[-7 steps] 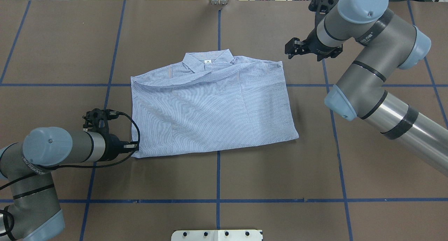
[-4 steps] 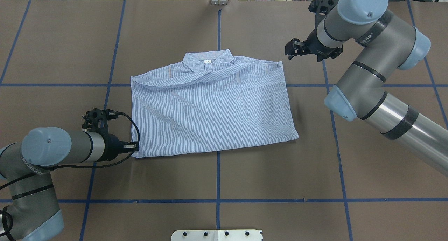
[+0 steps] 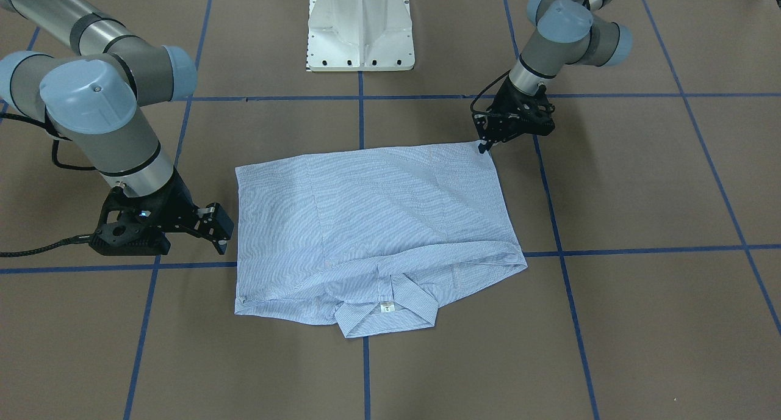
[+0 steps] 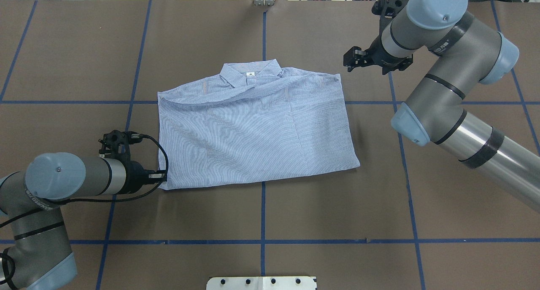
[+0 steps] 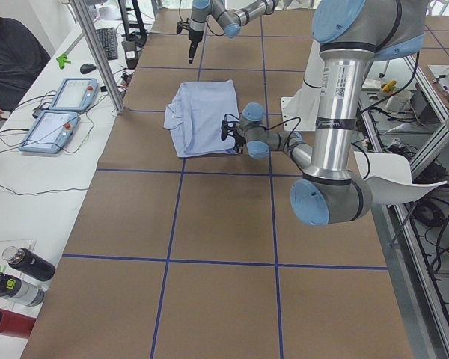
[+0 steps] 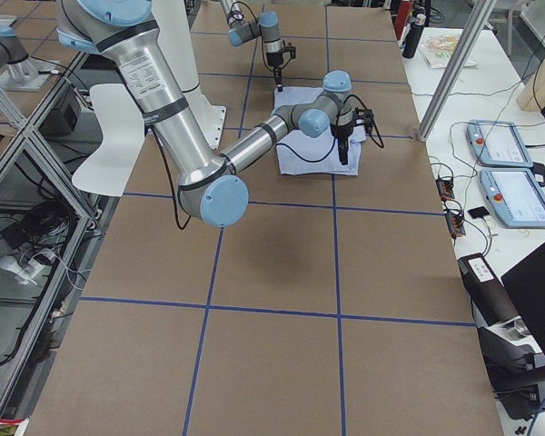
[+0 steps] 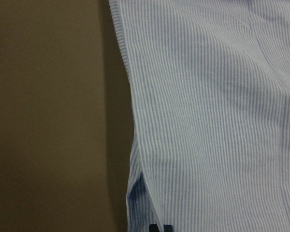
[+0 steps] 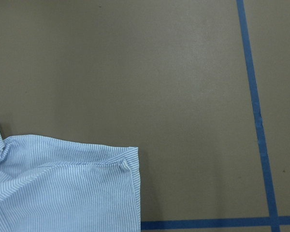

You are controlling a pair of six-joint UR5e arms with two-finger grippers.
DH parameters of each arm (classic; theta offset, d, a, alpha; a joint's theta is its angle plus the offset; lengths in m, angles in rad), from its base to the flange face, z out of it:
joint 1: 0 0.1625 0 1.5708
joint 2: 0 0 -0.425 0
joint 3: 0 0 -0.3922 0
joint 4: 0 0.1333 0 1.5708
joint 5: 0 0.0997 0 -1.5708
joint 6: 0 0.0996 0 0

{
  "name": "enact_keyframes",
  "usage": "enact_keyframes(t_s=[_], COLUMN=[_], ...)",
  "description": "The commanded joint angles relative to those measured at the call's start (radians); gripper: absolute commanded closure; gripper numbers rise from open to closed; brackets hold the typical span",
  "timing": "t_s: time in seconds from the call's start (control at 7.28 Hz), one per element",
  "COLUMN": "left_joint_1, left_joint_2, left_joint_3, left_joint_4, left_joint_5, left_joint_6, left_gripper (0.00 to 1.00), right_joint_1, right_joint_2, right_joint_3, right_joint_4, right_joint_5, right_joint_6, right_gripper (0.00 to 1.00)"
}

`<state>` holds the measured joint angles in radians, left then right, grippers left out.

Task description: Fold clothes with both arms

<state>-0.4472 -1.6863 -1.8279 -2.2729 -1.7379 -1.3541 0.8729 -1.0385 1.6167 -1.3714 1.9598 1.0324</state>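
Light-blue striped button-up shirt flat mid brown table, sleeves look tucked in, body folds remaining; left black pincer at hem corner, grip unclear; right black pincer wide, beside shoulder.

Brown table, striped shirt, apparently folded

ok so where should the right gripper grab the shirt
Probably the shirt's far-right shoulder corner, coming in from the outer side, low along the table. The shirt lies flat, so only its edges offer a lip. The right wrist view shows a small raised fold at that corner, and the right gripper hovers just outside it, jaws apparently open.
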Motion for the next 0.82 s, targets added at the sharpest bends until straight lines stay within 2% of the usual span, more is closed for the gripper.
enact_keyframes(t_s=[0.0,0.27,0.55,0.69], left_joint_1=[-0.008,-0.010,-0.011,-0.013], left_joint_2=[0.000,-0.001,-0.012,-0.012], left_joint_3=[-0.001,-0.001,-0.036,-0.036], left_joint_4=[0.001,0.007,0.099,0.101], left_joint_5=[0.000,0.000,-0.008,-0.008], left_joint_6=[0.003,0.004,0.013,0.020], left_gripper=[1.00,1.00,1.00,1.00], right_joint_1=[0.000,0.000,0.000,0.000], right_joint_2=[0.000,0.000,0.000,0.000], right_joint_3=[0.000,-0.001,-0.001,-0.001], right_joint_4=[0.000,0.000,0.000,0.000], right_joint_5=[0.001,0.001,0.001,0.001], right_joint_6=[0.000,0.000,-0.002,-0.002], right_gripper=[0.00,0.00,0.00,0.00])
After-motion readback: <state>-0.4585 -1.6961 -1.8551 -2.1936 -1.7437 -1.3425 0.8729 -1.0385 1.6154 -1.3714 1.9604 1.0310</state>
